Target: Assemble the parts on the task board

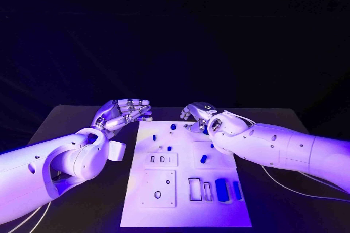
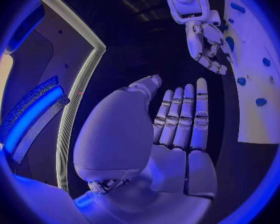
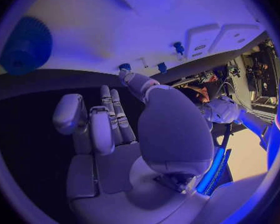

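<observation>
Several small blue parts [image 1: 203, 158] lie or stand on the white task board [image 1: 186, 213], which sits flat in the middle of the black table [image 1: 66, 122]. Toward the board's far end, small pegs stand apart from one another; at its near right corner two longer blue blocks [image 1: 222, 189] lie side by side, just beside an outlined rectangular slot [image 1: 194, 188]. Raised white plates with cut-outs take up the board's left half, one with an oval hole [image 1: 158, 194].

The right hand [image 1: 198, 113] hovers over the board's far right corner, its fingers curled downward close to a peg there; whether it grips anything I cannot tell, since the wrist view leaves the fingertips partly hidden behind the thumb. The left hand [image 1: 125, 112] is held just off the board's far left edge, above the table, fingers straight and close together, holding nothing. A small white block [image 1: 117, 149] beside the board's left edge is part of the left arm. The room beyond is dark.
</observation>
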You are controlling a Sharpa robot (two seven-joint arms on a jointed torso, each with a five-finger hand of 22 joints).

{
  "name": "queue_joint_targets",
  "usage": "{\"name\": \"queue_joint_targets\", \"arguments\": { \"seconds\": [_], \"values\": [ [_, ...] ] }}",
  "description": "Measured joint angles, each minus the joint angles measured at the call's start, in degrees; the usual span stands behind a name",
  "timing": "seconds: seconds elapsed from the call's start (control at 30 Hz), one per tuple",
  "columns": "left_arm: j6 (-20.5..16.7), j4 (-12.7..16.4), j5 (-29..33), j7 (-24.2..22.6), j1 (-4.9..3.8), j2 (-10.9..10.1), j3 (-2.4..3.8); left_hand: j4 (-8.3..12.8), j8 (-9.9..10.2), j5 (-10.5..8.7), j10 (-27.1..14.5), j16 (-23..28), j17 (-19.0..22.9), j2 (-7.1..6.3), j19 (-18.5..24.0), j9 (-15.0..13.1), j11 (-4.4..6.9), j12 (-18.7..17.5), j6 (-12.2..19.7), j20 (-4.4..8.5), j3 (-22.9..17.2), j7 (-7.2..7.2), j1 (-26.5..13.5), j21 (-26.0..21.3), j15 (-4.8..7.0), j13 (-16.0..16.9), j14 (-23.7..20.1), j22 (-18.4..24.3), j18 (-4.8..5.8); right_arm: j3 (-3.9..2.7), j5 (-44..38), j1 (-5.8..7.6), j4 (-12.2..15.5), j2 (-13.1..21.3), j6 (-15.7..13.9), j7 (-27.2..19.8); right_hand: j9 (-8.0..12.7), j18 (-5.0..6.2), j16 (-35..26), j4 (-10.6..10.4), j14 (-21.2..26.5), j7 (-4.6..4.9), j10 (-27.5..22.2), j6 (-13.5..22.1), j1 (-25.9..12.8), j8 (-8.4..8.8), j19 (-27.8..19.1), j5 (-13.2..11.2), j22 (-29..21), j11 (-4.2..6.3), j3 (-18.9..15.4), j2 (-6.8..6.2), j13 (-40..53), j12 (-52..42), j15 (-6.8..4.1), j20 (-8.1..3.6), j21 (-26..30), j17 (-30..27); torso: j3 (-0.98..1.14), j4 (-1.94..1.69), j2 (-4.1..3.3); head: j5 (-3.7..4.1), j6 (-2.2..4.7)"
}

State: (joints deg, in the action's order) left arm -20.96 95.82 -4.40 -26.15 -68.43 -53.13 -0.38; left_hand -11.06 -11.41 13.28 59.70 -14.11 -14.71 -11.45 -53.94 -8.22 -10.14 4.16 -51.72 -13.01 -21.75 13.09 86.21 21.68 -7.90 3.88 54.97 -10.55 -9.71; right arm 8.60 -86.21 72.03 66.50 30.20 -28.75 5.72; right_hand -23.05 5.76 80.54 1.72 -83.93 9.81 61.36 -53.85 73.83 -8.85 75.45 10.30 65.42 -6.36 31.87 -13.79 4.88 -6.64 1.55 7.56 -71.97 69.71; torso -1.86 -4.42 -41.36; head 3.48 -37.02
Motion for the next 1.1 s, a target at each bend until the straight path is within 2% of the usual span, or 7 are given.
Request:
{"name": "queue_joint_targets", "arguments": {
  "seconds": [0.2,0.37,0.53,0.6,0.7,0.8,1.1],
  "values": [
    [0.1,-0.3,0.0,0.0,0.00,-0.1,0.00,0.0,0.0,0.00,0.0,0.0,0.0,0.00,0.0,0.0,0.00,0.0,0.0,0.00,0.0,0.00,0.0,0.0,0.00,0.0,0.0,0.0,0.00,-0.40,2.1,1.36,5.8,7.1,-0.3,0.0,0.2,-0.95,2.5,-1.5,0.0,-0.19,7.7,0.7,-0.9,1.55,3.3,1.0,5.7,0.83,0.5,-0.92,1.3,-2.2,-0.46,-0.76,-4.1,3.9,0.01,0.54,0.21,0.14,0.20],
    [0.1,-0.6,0.0,0.0,0.00,-0.1,-0.01,0.0,0.0,0.00,0.0,0.0,0.0,0.00,0.0,0.0,0.00,0.0,0.0,0.00,0.0,0.00,0.0,0.0,0.00,0.0,0.0,0.0,0.00,-0.51,5.2,2.28,7.2,10.6,0.6,-0.1,0.0,-0.96,3.3,-2.9,-0.1,-0.71,12.0,1.6,-2.0,2.26,4.1,2.2,7.1,1.93,-3.5,-1.98,3.6,-3.6,-1.37,-0.99,-5.1,5.2,0.10,0.96,0.35,0.18,0.32],
    [0.2,-1.0,0.0,0.0,0.00,0.1,-0.01,0.2,0.0,0.00,0.0,0.0,-0.1,0.17,0.0,0.0,0.00,0.0,0.0,0.05,-0.2,0.00,-0.2,0.0,0.00,0.0,0.0,-0.1,0.01,-0.54,7.4,2.66,6.5,11.8,3.4,-0.1,-0.5,-0.95,3.6,-5.7,-0.1,-1.43,13.5,2.9,1.4,3.56,4.3,2.8,7.7,2.92,-16.3,-0.02,10.1,-7.9,-1.98,-1.84,-5.1,5.2,0.16,1.19,0.49,0.04,0.34],
    [0.3,-1.1,0.0,0.0,0.00,0.2,-0.02,0.2,0.0,0.00,0.0,0.0,-0.1,0.24,0.2,0.0,0.00,0.0,0.0,0.22,-0.2,0.00,-0.2,0.0,0.00,0.0,0.0,-0.1,0.00,-0.54,7.9,2.70,5.9,11.9,4.6,-0.1,-1.0,-0.94,4.0,-9.4,-0.1,-1.43,11.9,3.1,5.5,3.61,4.5,2.8,8.3,3.29,-23.3,1.30,17.5,-14.1,-1.98,-2.05,-5.1,5.2,0.23,1.20,0.51,0.02,0.33],
    [0.3,-1.3,0.0,0.1,0.00,0.3,-0.02,0.2,0.0,0.00,0.0,0.0,-0.1,0.24,0.2,0.0,0.00,0.0,0.0,0.22,-0.2,0.00,-0.2,0.0,0.00,0.0,0.0,-0.1,0.01,-0.54,8.7,2.71,4.7,11.8,6.9,0.0,-1.6,-0.95,4.4,-14.8,-0.1,-1.18,8.5,3.6,9.7,3.61,4.7,2.8,9.2,3.06,-27.9,1.87,27.7,-23.4,-1.98,-2.24,-5.1,5.2,0.30,1.19,0.54,0.02,0.20],
    [0.4,-1.4,0.0,0.1,0.00,0.4,-0.02,0.2,0.0,0.00,0.0,0.0,-0.1,0.24,0.2,0.0,0.00,0.0,0.0,0.22,-0.2,0.00,-0.2,0.0,0.00,0.0,0.0,-0.1,0.01,-0.50,9.3,2.70,3.7,11.4,8.9,0.3,-2.2,-0.95,4.8,-18.0,-0.1,-1.17,7.5,3.6,11.3,3.33,5.0,2.8,9.5,2.88,-29.2,2.17,35.9,-31.1,-1.98,-1.96,-5.4,5.2,0.34,1.15,0.55,0.08,0.16],
    [0.6,-1.7,0.0,0.1,0.00,0.6,-0.03,0.2,0.0,0.01,0.0,0.0,-0.1,0.24,0.2,0.0,0.00,0.0,0.0,0.22,-0.2,0.00,-0.2,0.0,0.21,0.0,-0.2,-0.1,0.01,-0.40,10.6,2.12,1.6,9.8,12.7,0.9,-2.7,-1.81,6.8,-18.2,-0.1,-1.06,15.7,3.2,11.4,2.42,6.2,2.8,9.5,2.16,-30.0,2.42,65.0,-61.9,-1.98,-1.48,-6.9,5.2,0.33,0.93,0.54,0.13,-0.08]
  ]
}}
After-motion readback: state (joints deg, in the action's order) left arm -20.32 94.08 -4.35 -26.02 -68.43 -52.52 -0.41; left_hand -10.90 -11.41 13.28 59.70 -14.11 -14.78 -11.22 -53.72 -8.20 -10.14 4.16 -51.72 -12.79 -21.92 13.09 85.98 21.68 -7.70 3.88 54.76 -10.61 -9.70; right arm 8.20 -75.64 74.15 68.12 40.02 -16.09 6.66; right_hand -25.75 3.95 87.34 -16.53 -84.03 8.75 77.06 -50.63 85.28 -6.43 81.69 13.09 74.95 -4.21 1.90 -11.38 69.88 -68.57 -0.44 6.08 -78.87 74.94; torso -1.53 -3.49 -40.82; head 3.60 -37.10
